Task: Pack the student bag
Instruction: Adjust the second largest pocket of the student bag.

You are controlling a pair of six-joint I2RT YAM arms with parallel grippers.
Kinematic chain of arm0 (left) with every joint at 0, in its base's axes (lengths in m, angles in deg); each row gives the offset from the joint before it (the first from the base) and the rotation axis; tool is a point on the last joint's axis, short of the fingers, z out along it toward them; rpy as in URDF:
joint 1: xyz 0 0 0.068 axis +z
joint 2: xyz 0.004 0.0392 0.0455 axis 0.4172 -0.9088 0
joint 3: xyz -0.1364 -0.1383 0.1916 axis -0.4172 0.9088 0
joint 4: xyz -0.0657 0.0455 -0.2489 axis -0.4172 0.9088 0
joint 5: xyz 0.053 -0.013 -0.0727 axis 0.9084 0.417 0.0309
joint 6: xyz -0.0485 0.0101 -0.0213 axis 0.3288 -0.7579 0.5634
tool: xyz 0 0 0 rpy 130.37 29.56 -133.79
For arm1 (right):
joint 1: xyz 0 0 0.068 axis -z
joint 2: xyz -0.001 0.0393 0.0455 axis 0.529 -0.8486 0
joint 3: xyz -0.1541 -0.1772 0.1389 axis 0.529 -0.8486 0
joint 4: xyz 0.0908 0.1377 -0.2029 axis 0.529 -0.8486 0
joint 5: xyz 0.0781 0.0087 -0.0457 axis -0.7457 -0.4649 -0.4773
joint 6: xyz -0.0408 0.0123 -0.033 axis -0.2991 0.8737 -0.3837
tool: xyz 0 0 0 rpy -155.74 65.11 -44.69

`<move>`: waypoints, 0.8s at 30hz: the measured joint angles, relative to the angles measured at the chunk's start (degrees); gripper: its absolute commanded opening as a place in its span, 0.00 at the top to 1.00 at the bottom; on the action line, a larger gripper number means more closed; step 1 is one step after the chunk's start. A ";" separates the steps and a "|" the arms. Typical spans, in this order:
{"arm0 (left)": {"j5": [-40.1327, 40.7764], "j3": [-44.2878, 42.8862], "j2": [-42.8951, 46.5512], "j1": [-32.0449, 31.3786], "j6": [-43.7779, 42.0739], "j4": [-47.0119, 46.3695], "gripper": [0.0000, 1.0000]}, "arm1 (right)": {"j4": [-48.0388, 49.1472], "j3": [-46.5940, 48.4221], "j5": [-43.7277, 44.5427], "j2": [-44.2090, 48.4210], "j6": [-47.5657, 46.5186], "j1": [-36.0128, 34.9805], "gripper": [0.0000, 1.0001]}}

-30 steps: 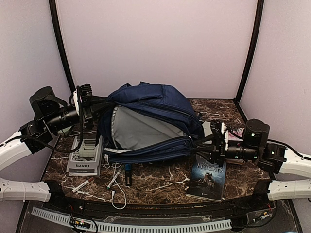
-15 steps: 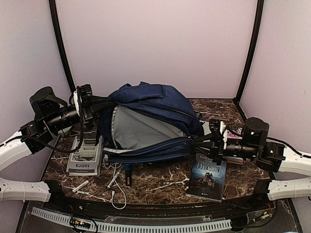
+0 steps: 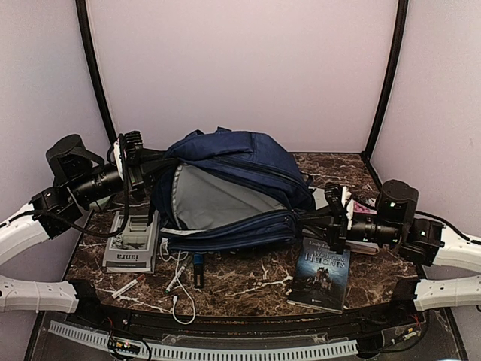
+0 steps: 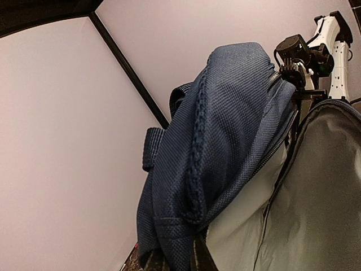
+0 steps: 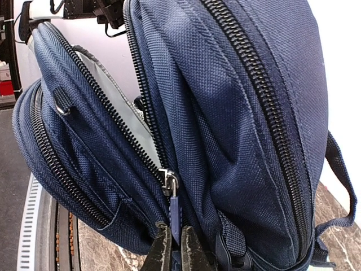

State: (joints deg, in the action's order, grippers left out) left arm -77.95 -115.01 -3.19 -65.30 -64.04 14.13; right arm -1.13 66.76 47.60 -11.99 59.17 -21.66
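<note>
— Where is the student bag [image 3: 233, 188]?
— It lies on the counter [image 3: 248, 289] between the two sets of jaws, with the main compartment gaping and grey lining showing.
— And the arms?
— The left arm [image 3: 75, 188] reaches in level from the side. The left jaws pinch a fold of navy fabric at the bag's rim, held raised. The right arm [image 3: 409, 229] stretches low toward the bag, and the right jaws are pressed together on the zipper pull [image 5: 174, 217].
— Any writing?
— The book [image 3: 321, 274], just nearside of the right jaws, shows "HEIGHTS". The grey box [image 3: 131, 244] below the left jaws seems to read "hama".
</note>
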 measured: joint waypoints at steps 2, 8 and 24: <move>0.00 0.00 0.00 0.00 0.00 0.00 1.00 | 0.00 0.04 0.09 -0.24 -0.07 0.00 0.92; 0.02 0.09 0.00 0.00 0.02 -0.13 1.00 | 0.33 1.05 0.09 -2.34 -0.37 -0.02 0.88; 1.14 0.39 0.02 0.00 0.20 -0.72 1.00 | -0.55 1.05 3.43 -0.61 -0.79 -0.02 1.00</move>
State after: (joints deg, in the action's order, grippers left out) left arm -76.81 -114.61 -3.17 -65.30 -63.85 13.41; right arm -1.68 67.81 51.03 -12.60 58.38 -21.69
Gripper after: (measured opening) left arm 0.091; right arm 0.021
